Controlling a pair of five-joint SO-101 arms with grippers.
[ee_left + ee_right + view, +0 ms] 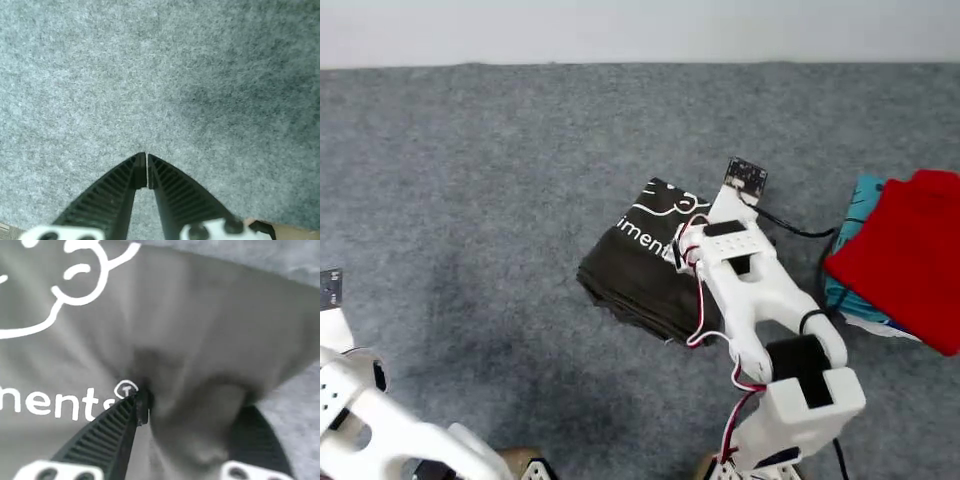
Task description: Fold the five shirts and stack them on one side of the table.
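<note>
A folded black shirt (635, 265) with white print lies in the middle of the grey felt table (470, 180). The right arm reaches over it, and my right gripper (148, 404) is closing on a bunched fold of the black shirt (210, 340). One ribbed finger (120, 425) lies on top of the cloth, and the other is covered by it. At the table's right edge a folded red shirt (910, 255) rests on a teal shirt (850, 215). My left gripper (146, 170) is shut with nothing in it, above bare felt at the near left.
The left arm's white body (360, 410) sits at the near left corner. A black cable (800, 232) runs from the right arm toward the stack. A pale wall (640, 30) borders the far edge. Bare felt spreads across the left and back.
</note>
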